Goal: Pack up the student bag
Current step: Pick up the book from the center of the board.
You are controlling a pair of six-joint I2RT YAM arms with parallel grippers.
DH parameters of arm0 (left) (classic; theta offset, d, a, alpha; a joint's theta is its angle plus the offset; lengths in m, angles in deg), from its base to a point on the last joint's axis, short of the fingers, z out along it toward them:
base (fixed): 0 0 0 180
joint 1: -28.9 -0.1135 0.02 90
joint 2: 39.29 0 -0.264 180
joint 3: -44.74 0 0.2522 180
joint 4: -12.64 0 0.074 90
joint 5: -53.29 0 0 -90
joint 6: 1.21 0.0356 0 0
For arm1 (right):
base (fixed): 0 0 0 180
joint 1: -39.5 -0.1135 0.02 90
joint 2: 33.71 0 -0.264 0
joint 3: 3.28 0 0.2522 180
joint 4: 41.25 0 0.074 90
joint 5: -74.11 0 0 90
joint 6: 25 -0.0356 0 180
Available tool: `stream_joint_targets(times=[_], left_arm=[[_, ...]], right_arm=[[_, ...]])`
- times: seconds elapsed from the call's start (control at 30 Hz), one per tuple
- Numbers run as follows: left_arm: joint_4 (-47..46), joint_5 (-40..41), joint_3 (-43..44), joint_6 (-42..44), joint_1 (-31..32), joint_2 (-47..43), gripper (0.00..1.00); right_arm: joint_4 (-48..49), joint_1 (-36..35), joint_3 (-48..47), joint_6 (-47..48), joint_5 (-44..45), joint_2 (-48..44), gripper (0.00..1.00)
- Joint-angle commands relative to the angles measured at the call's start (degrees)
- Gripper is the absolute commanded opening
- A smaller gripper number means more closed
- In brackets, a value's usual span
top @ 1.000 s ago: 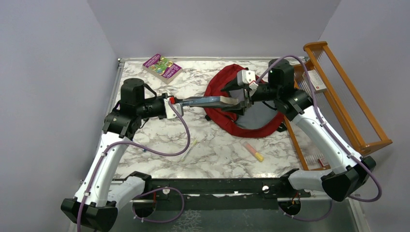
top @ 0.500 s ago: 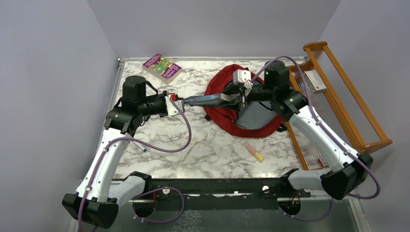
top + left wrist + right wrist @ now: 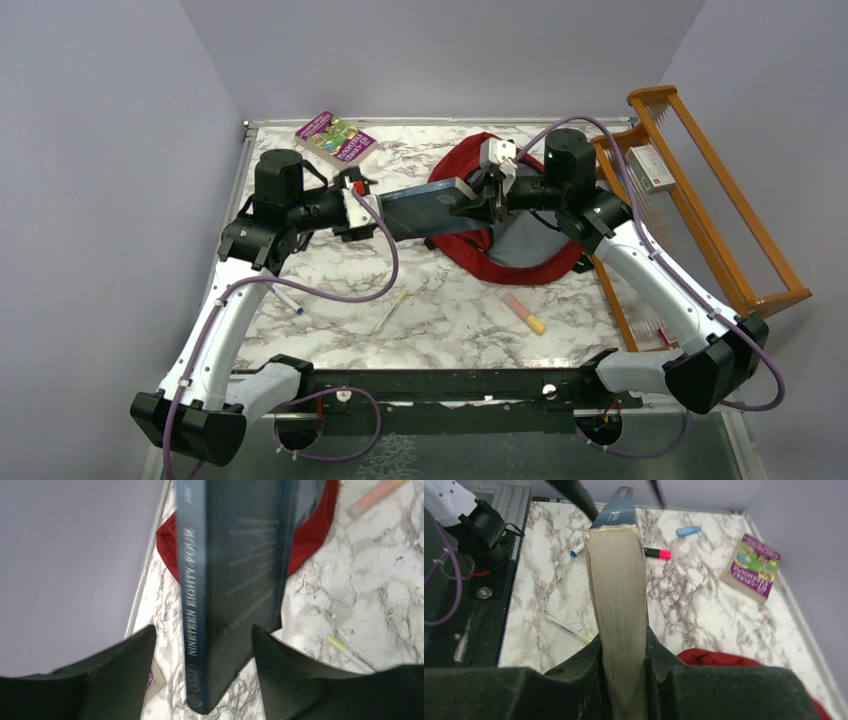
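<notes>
A dark blue book (image 3: 430,208) hangs in the air between the two arms, left of the open red student bag (image 3: 520,262) with its grey lining. My right gripper (image 3: 482,195) is shut on the book's page edge (image 3: 616,570), both fingers pressed against it (image 3: 621,645). My left gripper (image 3: 365,212) is open around the book's other end. In the left wrist view its fingers (image 3: 125,660) stand apart from the spine (image 3: 197,605), with gaps on both sides. The red bag (image 3: 312,535) lies beyond the book, and its edge (image 3: 714,657) shows by the right fingers.
A purple book (image 3: 336,138) lies at the back left. An orange-yellow highlighter (image 3: 524,313) and a pen (image 3: 392,310) lie in front of the bag. A pink marker (image 3: 656,554) lies under the left arm. A wooden rack (image 3: 700,200) lines the right edge.
My right gripper has shut on the book's page edge. My left gripper has opened and let go of its end. The book has turned so its cover faces up.
</notes>
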Motion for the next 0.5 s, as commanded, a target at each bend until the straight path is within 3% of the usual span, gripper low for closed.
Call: stream_joint_targets(times=[0.0, 0.07, 0.23, 0.37, 0.47], left_arm=[[-8.78, -0.21, 1.67, -4.70, 0.44, -0.92, 0.83], [-10.32, 0.71, 0.87, -6.23, 0.44, -0.92, 0.90], [-18.28, 4.81, -3.06, -14.62, 0.44, -1.44, 0.93], [-28.66, 11.56, -6.71, -28.47, 0.44, -1.22, 0.93], [-34.10, 22.00, -6.63, -45.67, 0.44, 1.16, 0.88]], right_arm=[[4.51, -0.34, 0.33, -9.72, 8.68, -1.72, 0.00], [5.90, -0.33, 1.43, -12.85, 15.40, -2.47, 0.00], [9.10, 0.10, 4.14, -23.46, 32.37, -3.47, 0.00], [7.06, 2.52, 3.16, -36.92, 40.77, -2.13, 0.00], [5.60, 5.94, 3.00, -46.79, 42.88, -2.02, 0.00]])
